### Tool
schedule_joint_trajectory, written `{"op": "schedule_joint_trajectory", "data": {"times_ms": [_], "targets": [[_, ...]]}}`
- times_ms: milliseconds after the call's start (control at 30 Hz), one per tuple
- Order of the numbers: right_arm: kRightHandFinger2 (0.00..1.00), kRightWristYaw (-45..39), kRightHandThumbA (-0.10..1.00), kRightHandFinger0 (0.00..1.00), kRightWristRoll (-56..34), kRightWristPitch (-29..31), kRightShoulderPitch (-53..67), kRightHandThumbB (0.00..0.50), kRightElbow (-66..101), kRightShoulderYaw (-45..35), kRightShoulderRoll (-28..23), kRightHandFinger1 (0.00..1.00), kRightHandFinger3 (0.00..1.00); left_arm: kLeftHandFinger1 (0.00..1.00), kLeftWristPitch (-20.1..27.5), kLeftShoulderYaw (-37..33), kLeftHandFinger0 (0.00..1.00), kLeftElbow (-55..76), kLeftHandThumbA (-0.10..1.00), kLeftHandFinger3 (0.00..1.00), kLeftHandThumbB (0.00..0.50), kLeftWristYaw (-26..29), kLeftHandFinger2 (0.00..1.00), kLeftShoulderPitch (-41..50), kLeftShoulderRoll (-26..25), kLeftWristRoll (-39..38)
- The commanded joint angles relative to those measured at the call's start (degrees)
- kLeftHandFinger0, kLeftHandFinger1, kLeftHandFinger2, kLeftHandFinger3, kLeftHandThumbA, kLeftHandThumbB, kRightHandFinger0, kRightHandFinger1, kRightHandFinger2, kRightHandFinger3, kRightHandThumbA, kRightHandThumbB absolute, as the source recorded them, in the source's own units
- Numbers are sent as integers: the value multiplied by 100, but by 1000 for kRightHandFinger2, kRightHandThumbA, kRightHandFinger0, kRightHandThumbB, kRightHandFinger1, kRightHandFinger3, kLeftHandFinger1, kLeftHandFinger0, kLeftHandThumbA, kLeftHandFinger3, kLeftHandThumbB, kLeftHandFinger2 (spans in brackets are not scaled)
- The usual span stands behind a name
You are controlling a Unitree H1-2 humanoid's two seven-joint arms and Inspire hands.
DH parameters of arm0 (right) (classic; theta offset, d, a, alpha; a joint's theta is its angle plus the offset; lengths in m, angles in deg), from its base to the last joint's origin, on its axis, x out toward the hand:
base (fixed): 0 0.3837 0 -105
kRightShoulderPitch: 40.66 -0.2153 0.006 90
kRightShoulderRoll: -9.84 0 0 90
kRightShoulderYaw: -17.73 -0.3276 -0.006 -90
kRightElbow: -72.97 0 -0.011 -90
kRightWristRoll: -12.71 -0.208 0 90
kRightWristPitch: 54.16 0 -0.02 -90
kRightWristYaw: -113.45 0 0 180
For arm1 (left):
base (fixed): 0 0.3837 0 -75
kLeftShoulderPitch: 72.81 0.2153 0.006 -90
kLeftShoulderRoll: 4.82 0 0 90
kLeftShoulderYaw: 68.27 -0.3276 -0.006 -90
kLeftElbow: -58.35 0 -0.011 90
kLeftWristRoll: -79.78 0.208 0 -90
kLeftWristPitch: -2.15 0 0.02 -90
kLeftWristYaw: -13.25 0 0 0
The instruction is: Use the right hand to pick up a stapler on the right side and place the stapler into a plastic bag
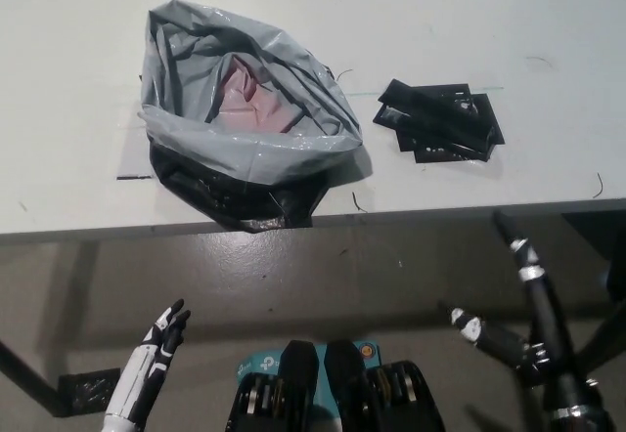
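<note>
A black stapler (436,120) lies flat on the white table (88,51), at the right, resting on a dark flat piece. Left of it stands a grey and black plastic bag (245,139) with its mouth open, something pink showing inside. My black right hand (518,305) hangs below the table's front edge at the lower right, open, fingers spread, holding nothing and well short of the stapler. My white left hand (156,354) rests low at the lower left, open, below the table edge.
The table's front edge (391,215) runs across the middle of the view, with grey floor (323,276) beneath it. A black tape mark (134,177) lies left of the bag. A table leg (24,373) slants at the lower left.
</note>
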Motion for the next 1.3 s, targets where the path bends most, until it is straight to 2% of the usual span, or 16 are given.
{"op": "schedule_joint_trajectory", "data": {"times_ms": [0, 100, 133, 233, 300, 400, 467, 533, 567, 633, 767, 933, 967, 1133, 1233, 1267], "targets": [[1000, -392, 817, 1000, -167, -1531, -538, 318, 2423, -611, -296, 1000, 1000, 1000, 262, 5, 1000, 305, 1000, 1000, 500, -35, 1000, -161, -77, 70], [1000, -604, 800, 1000, -188, -2198, -1237, 324, 2608, -745, -454, 1000, 1000, 1000, 250, 18, 1000, 316, 1000, 1000, 500, -37, 1000, -154, -83, 51], [1000, -676, 824, 1000, -187, -2329, -1467, 340, 2529, -762, -540, 1000, 1000, 1000, 251, 18, 1000, 317, 1000, 1000, 500, -33, 1000, -150, -85, 59], [1000, -1124, 901, 1000, -111, -3046, -2515, 340, 1999, -721, -933, 1000, 1000, 1000, 230, 8, 1000, 342, 1000, 1000, 500, -27, 1000, -124, -87, 89], [1000, -1371, 888, 1000, -198, -3360, -3145, 340, 1440, -615, -1105, 1000, 1000, 1000, 243, 12, 1000, 335, 1000, 1000, 500, -28, 1000, -121, -82, 76], [1000, -1682, 849, 1000, -230, -3696, -3996, 345, 479, -421, -1263, 1000, 1000, 1000, 245, 27, 1000, 314, 1000, 1000, 500, -64, 1000, -128, -78, -10], [1000, -1803, 869, 1000, -114, -3855, -4344, 353, 13, -290, -1305, 1000, 1000, 1000, 259, 30, 1000, 306, 1000, 1000, 500, -78, 1000, -128, -79, -37], [1000, -1975, 875, 1000, 134, -3973, -4889, 339, -808, -38, -1349, 1000, 1000, 1000, 235, 23, 1000, 308, 1000, 1000, 500, -48, 1000, -134, -73, 17], [1000, -2012, 854, 1000, 168, -3986, -5069, 335, -1120, 33, -1347, 1000, 1000, 1000, 222, 21, 1000, 322, 1000, 1000, 500, -46, 1000, -132, -77, 30], [1000, -2038, 846, 1000, 271, -3891, -5625, 362, -2186, 215, -1286, 1000, 1000, 1000, 202, 24, 1000, 334, 1000, 1000, 500, -45, 1000, -131, -82, 31], [1000, -1995, 808, 1000, 201, -3614, -6258, 370, -3537, 332, -1115, 1000, 1000, 1000, 167, 16, 1000, 373, 1000, 1000, 500, -48, 1000, -138, -96, 61], [1000, -1832, 865, 1000, 362, -3230, -6919, 374, -5239, 682, -800, 1000, 1000, 1000, 154, 15, 1000, 406, 1000, 1000, 500, -48, 1000, -105, -80, 48], [1000, -1751, 900, 1000, 467, -3136, -7017, 399, -5534, 798, -732, 1000, 1000, 1000, 154, 15, 1000, 413, 1000, 1000, 500, -50, 1000, -96, -82, 47], [1000, -1618, 945, 1000, 534, -2791, -7270, 373, -6451, 1060, -503, 1000, 1000, 1000, 153, 6, 1000, 437, 1000, 1000, 500, -40, 1000, -69, -91, 86], [1000, -1545, 996, 1000, 527, -2861, -7380, 402, -6937, 1202, -305, 1000, 1000, 1000, 147, 4, 1000, 430, 1000, 1000, 500, -61, 1000, -92, -109, 78], [1000, -1591, 979, 1000, 441, -2869, -7399, 409, -7096, 1195, -236, 1000, 1000, 1000, 141, -2, 1000, 438, 1000, 1000, 500, -59, 1000, -78, -110, 92]]}}
